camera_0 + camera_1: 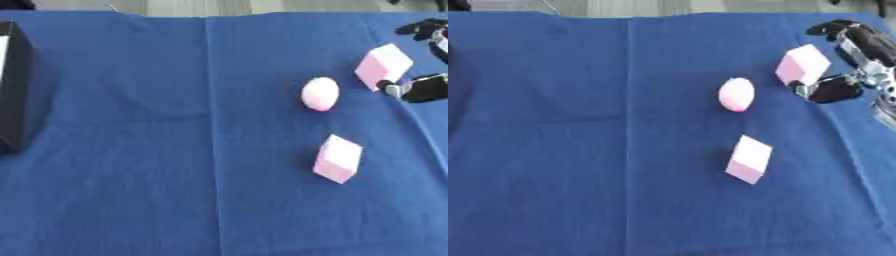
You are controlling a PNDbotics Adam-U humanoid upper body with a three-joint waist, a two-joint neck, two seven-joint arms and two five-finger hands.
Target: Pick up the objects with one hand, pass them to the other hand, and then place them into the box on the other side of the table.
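Note:
Three pink foam objects lie on the blue cloth (131, 150). One pink block (802, 65) sits at the upper right, a pink ball (736, 94) lies left of it, and a second pink block (749, 159) rests nearer to me. My right hand (868, 55) reaches in from the right edge beside the upper block. Its thumb (829, 90) lies at the block's lower right corner, and its fingers (837, 27) curve above and to the right of the block, apart from it. The hand is open and holds nothing. My left hand shows in no view.
A black box (13, 85) stands at the far left edge of the table. A crease in the cloth runs from front to back down the middle. The table's far edge lies along the top of the views.

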